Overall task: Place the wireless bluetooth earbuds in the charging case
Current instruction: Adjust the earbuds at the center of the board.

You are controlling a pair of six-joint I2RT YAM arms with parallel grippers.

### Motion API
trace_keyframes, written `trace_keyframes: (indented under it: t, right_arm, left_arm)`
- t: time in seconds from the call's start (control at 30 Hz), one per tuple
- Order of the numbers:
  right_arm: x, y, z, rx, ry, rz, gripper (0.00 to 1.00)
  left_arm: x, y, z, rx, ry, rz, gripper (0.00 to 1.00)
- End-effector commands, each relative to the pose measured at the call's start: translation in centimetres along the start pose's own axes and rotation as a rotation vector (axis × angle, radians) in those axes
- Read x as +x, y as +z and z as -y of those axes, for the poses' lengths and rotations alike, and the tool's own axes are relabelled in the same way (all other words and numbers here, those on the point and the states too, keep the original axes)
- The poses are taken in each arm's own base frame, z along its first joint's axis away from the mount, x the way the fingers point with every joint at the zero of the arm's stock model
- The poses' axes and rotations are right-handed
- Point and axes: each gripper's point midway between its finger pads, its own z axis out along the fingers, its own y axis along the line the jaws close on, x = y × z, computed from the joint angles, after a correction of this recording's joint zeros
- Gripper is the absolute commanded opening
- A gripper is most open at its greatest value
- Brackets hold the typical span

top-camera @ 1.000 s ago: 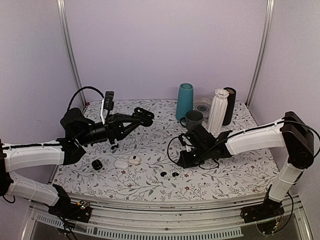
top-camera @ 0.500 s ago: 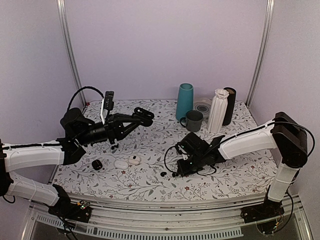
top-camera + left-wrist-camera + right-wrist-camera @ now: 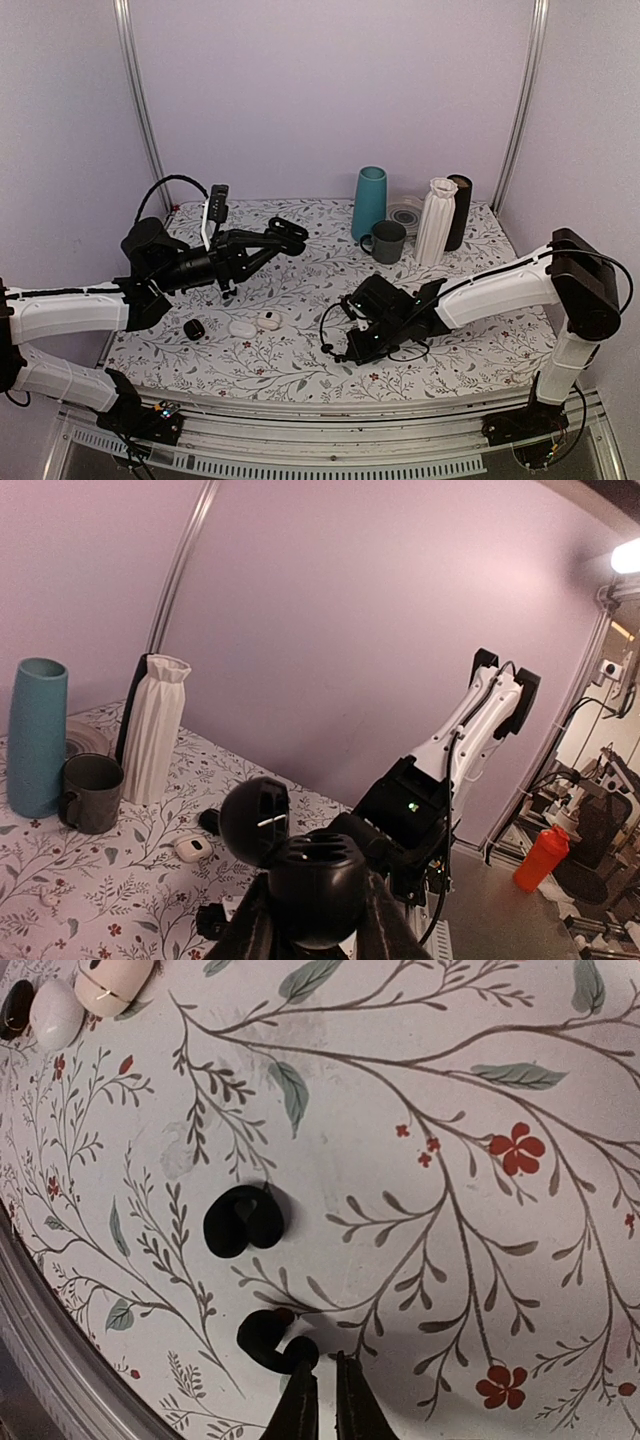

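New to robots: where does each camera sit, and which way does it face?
Top external: above, behind the bases, facing down at the table; left arm, right arm.
Left wrist: raised, facing the right arm; left end effector holding black case.
Right wrist: low, facing down at earbuds; right end effector tips.
Shared, top and left wrist: teal vase.

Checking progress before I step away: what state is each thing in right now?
left gripper: shut on black charging case
black charging case: lid open, held aloft
right gripper: shut, tips beside nearer earbud
earbuds: both lying on table, outside case
grey mug: upright
teal vase: upright
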Motion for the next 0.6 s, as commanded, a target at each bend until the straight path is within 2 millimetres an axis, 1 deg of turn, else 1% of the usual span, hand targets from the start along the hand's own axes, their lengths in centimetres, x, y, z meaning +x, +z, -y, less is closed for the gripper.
trace_keyframes:
  t: [0.0,0.07,0.2,0.4,0.47,0.57]
  right_arm:
    - [0.1,-1.1,-0.9,-0.026,-0.002,0.008,0.08]
    - [0.0,-1.1,-0.6,-0.009,-0.01,0.013,0.09]
    - [-0.4,-1.2,-0.6,-0.008,-0.044,0.026,0.1]
    - [-1.4,-2.1,-1.0,-0.025,-0.135,0.085,0.14]
    - [-1.6,-2.7,-1.4,-0.046,-0.173,0.11,0.18]
    - [-1.7,-3.9,-2.5,-0.097,-0.263,0.151,0.28]
  left_arm:
    - [-0.5,-0.3,-0.1,-0.002,0.013,0.022,0.0]
    - [-0.4,-0.3,-0.1,-0.001,0.012,0.02,0.0]
    - [-0.5,-0.3,-0.1,-0.002,0.011,0.021,0.0]
    - [-0.5,-0.4,-0.1,-0.008,0.01,0.021,0.0]
    - [-0.5,-0.5,-0.1,-0.008,0.012,0.021,0.0]
    - [-0.6,-0.5,-0.1,-0.012,0.016,0.022,0.0]
